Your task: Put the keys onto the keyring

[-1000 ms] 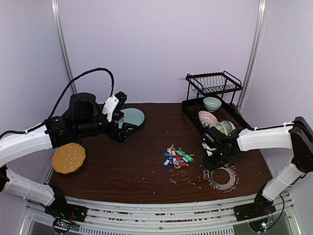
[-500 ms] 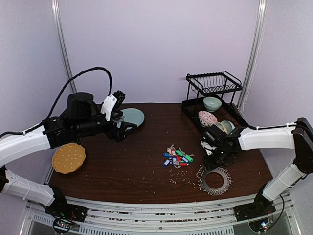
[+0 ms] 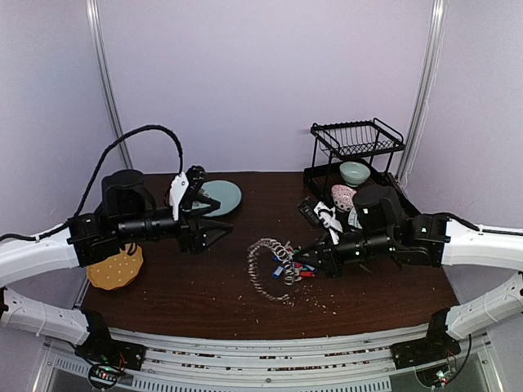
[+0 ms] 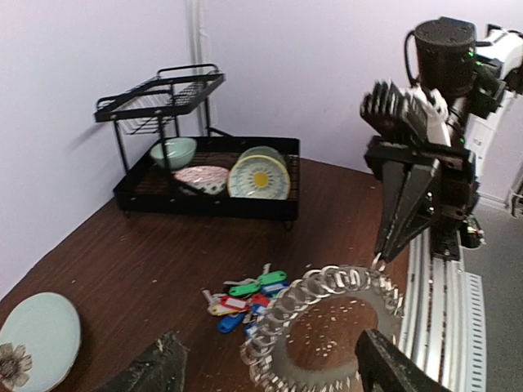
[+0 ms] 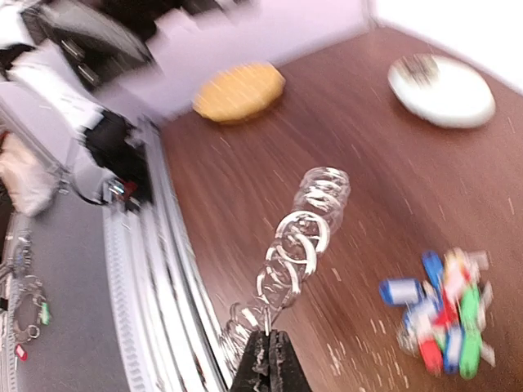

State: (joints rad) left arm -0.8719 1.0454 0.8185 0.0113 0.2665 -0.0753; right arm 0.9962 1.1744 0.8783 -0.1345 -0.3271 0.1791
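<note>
My right pincer (image 3: 317, 258) is clenched on only the thin edge of the large metal keyring fringed with small silvery rings (image 3: 282, 245), held up over the brown table (image 3: 204, 278) with the small colour-tagged keys (image 3: 301, 266) lying at its three o'clock and my left pincer (image 3: 225, 233) spread open at ten o'clock, so I fear the ring may twist or slip out.

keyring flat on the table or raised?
Raised, tilted on edge: the right pincer grips the keyring by its rim, beside the keys. Whether its low edge touches the table, cannot tell.
</note>
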